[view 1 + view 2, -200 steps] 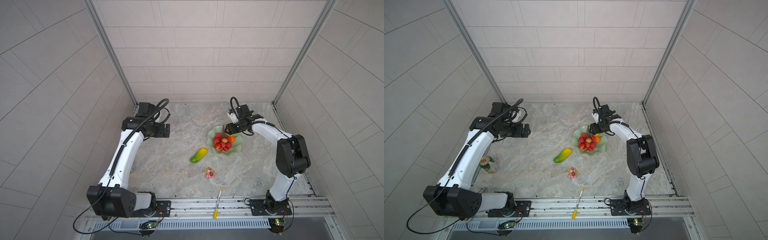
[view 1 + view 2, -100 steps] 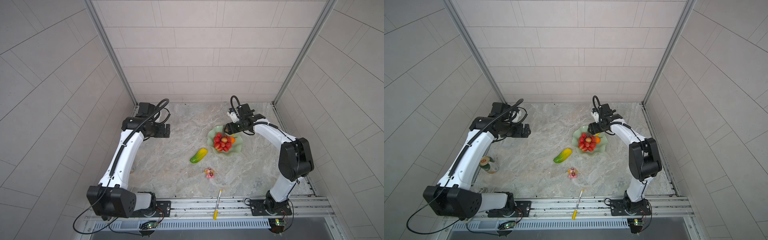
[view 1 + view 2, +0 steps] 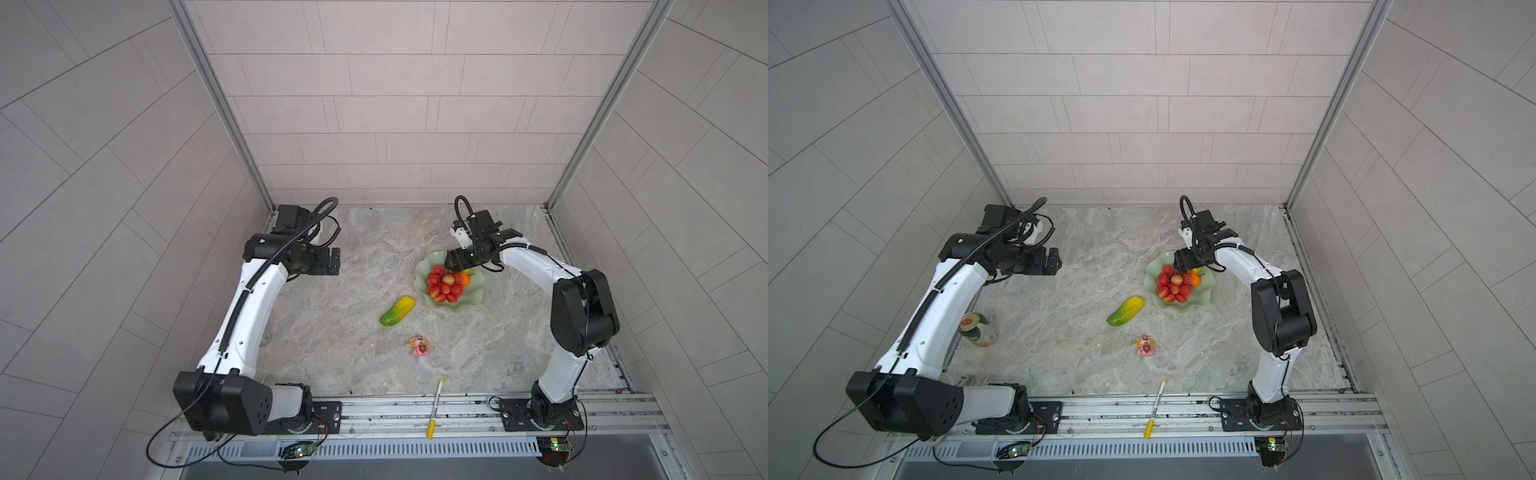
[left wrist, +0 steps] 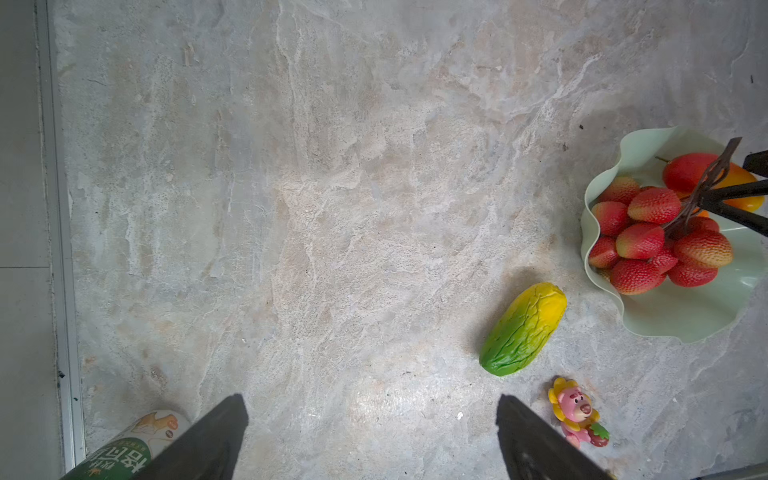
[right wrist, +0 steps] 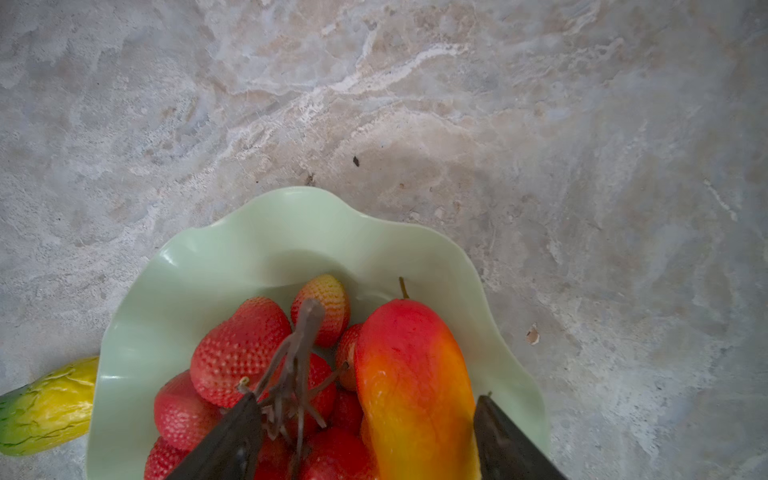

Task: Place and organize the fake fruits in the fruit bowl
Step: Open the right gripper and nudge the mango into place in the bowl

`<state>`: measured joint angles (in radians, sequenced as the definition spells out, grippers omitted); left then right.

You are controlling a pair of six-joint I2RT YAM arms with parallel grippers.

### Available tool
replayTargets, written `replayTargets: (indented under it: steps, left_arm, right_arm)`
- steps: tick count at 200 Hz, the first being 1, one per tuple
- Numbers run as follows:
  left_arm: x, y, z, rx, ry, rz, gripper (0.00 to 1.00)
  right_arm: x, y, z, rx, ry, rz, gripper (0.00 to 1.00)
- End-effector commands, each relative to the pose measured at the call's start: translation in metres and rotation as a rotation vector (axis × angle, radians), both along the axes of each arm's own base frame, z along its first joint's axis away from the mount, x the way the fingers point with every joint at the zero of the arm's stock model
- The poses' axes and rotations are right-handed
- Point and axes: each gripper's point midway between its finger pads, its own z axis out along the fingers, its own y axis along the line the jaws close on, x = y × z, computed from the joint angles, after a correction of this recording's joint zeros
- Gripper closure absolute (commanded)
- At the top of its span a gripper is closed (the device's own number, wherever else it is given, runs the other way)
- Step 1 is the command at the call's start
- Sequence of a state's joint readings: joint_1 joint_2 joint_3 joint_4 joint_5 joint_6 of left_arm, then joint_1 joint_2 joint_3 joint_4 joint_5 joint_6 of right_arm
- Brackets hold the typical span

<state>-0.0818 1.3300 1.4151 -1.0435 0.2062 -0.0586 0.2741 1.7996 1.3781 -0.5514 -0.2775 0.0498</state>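
Note:
The mint-green fruit bowl (image 3: 469, 305) (image 5: 257, 245) holds the red fruit bunch (image 3: 442, 289) (image 5: 241, 349), the red-yellow mango (image 5: 415, 382) and the small orange (image 3: 466, 281). My right gripper (image 3: 455, 264) (image 5: 365, 399) hangs open over the bowl's far side. Its jaws straddle the mango and the brown stem, and a gap shows beside the mango. The green-to-yellow fruit (image 3: 397, 311) (image 4: 523, 328) lies on the table just left of the bowl. Far to the left, my left gripper (image 3: 332, 262) (image 4: 370, 399) is open and empty above bare table.
A pink figurine (image 3: 420, 346) stands in front of the green-yellow fruit. A yellow-and-white pen (image 3: 435, 409) lies across the front rail. A green can (image 3: 978, 330) stands beside the left arm. Walls close in the table on three sides.
The right gripper's jaws have spread wider over the bowl and its elbow has shifted slightly to the left. The left arm and the fruits on the table have not moved.

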Motion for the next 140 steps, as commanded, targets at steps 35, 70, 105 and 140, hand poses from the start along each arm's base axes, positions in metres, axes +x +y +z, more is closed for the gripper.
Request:
replayTargets:
  steps: [35,70,105,140]
  left_arm:
    - [0.002,-0.002,0.004,0.002,-0.015,-0.010,0.00]
    - [0.001,-0.001,0.004,0.005,-0.016,-0.011,0.00]
    - [0.001,-0.001,0.004,0.006,-0.017,-0.010,0.00]
    - [0.001,-0.001,0.004,0.006,-0.016,-0.010,0.00]
  right_arm:
    - [0.000,-0.005,0.004,-0.032,-0.013,-0.002,0.21]
    - [0.002,-0.005,0.003,-0.025,-0.025,-0.012,0.20]
    - [0.004,-0.012,0.015,-0.054,-0.067,-0.034,0.20]
    - [0.001,-0.017,0.035,-0.067,-0.103,-0.035,0.20]
